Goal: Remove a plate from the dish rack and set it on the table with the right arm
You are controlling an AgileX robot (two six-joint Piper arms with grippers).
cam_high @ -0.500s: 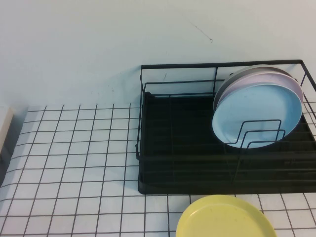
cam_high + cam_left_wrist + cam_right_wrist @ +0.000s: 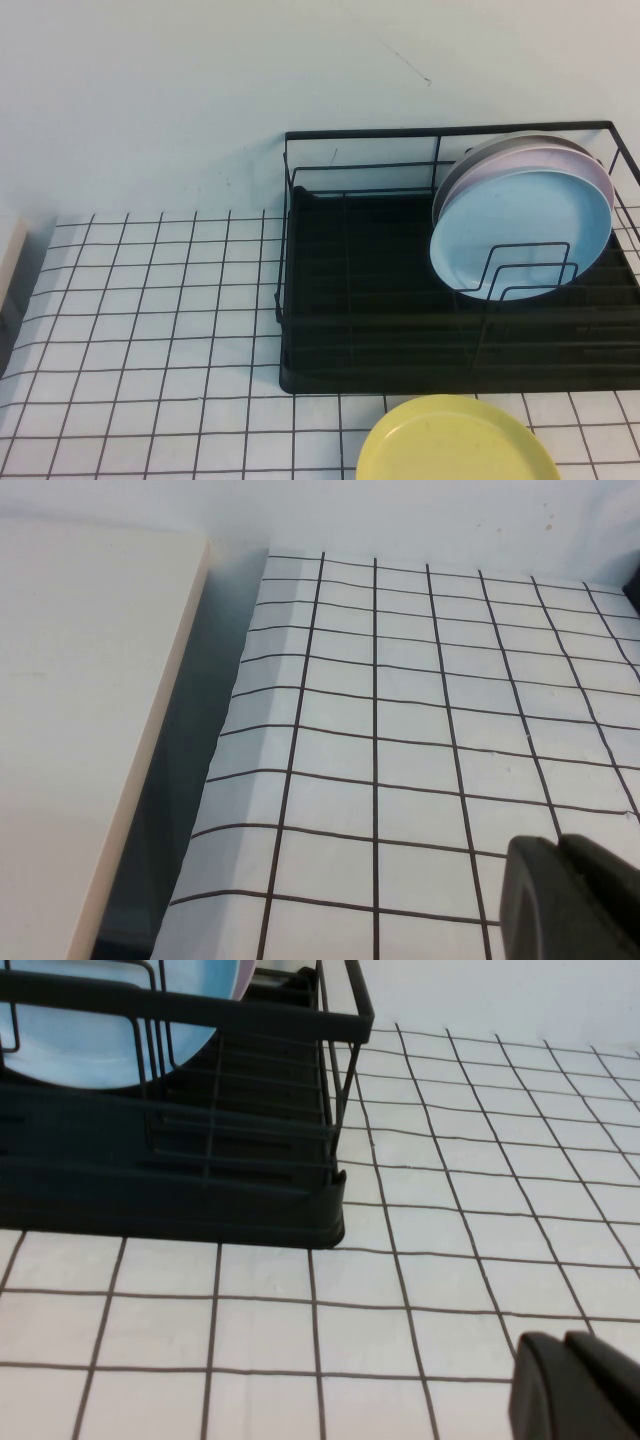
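In the high view, the light blue plate (image 2: 522, 233) is seen upright in the dish rack (image 2: 350, 380), foremost of the stack; neither arm is visible, so the reach is judged not begun. In the wrist views, the left gripper (image 2: 570, 900) and right gripper (image 2: 580, 1390) are held above the table (image 2: 450, 1220); their opening cannot be told. An approach to the plate's rim is called for.

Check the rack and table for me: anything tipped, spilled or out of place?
Nothing stands out. The blue plate stands upright in the dish rack, a pink plate behind it. A yellow plate lies flat on the table. The left gripper and right gripper sit over bare table.
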